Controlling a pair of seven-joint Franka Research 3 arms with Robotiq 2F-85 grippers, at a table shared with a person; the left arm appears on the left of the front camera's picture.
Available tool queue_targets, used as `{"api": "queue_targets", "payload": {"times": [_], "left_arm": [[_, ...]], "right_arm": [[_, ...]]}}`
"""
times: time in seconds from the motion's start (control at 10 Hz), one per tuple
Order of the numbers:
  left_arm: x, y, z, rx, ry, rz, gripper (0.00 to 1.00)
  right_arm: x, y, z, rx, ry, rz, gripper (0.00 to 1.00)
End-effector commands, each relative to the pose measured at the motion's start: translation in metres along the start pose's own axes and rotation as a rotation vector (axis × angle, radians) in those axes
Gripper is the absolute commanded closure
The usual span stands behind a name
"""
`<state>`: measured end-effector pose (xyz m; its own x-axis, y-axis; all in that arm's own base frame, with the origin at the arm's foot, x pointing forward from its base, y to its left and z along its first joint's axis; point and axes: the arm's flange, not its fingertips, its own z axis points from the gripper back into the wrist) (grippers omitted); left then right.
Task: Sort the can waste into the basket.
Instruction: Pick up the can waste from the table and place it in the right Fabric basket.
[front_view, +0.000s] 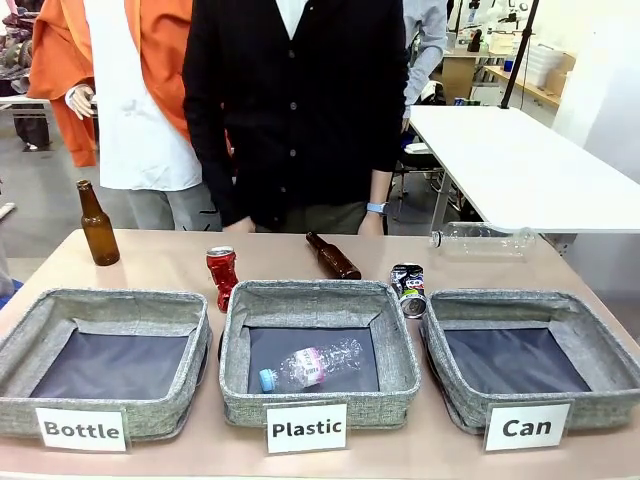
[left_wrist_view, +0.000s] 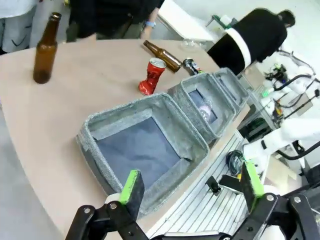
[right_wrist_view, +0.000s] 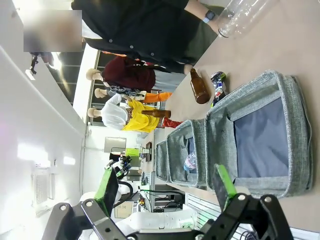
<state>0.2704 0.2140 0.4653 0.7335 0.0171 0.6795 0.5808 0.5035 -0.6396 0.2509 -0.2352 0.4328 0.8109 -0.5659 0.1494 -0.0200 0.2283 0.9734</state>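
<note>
Left gripper (left_wrist_view: 191, 177) and right gripper (right_wrist_view: 165, 180) both gape wide, holding nothing. On the table, the crushed red can (front_view: 222, 275) stands by the Plastic basket's (front_view: 318, 292) far left corner. The black-and-silver can (front_view: 408, 290) lies just beside the Can basket (front_view: 604, 408).

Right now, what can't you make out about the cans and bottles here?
Black and silver can: front view, print too small to read.
Red can: right wrist view, tiny and partly behind the rim of the middle basket.
Clear bottle: right wrist view, cut off by the top edge.
</note>
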Motion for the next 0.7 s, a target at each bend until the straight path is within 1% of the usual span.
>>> {"api": "queue_targets", "payload": {"times": [0.0,0.1,0.2,0.3,0.4,0.5,0.6], "left_arm": [[0.025,-0.009,-0.035,0.040,0.108,-0.039,0.00],[0.042,-0.015,-0.062,0.030,0.182,-0.085,0.00],[0.059,-0.017,-0.096,0.066,0.266,-0.100,0.00],[0.073,-0.020,-0.132,0.095,0.353,-0.152,0.00],[0.081,-0.022,-0.161,0.121,0.357,-0.272,0.00],[0.084,-0.024,-0.187,0.079,0.346,-0.434,0.00],[0.088,-0.022,-0.209,0.080,0.306,-0.551,0.00]], "right_arm": [[0.003,0.001,0.000,0.028,-0.016,0.028,0.00],[0.003,0.001,0.000,0.028,-0.016,0.028,0.00],[0.003,0.001,0.000,0.028,-0.016,0.028,0.00],[0.003,0.001,0.000,0.028,-0.016,0.028,0.00],[0.003,0.001,0.000,0.028,-0.016,0.028,0.00],[0.003,0.001,0.000,0.028,-0.016,0.028,0.00],[0.003,0.001,0.000,0.028,-0.016,0.028,0.00]]}}
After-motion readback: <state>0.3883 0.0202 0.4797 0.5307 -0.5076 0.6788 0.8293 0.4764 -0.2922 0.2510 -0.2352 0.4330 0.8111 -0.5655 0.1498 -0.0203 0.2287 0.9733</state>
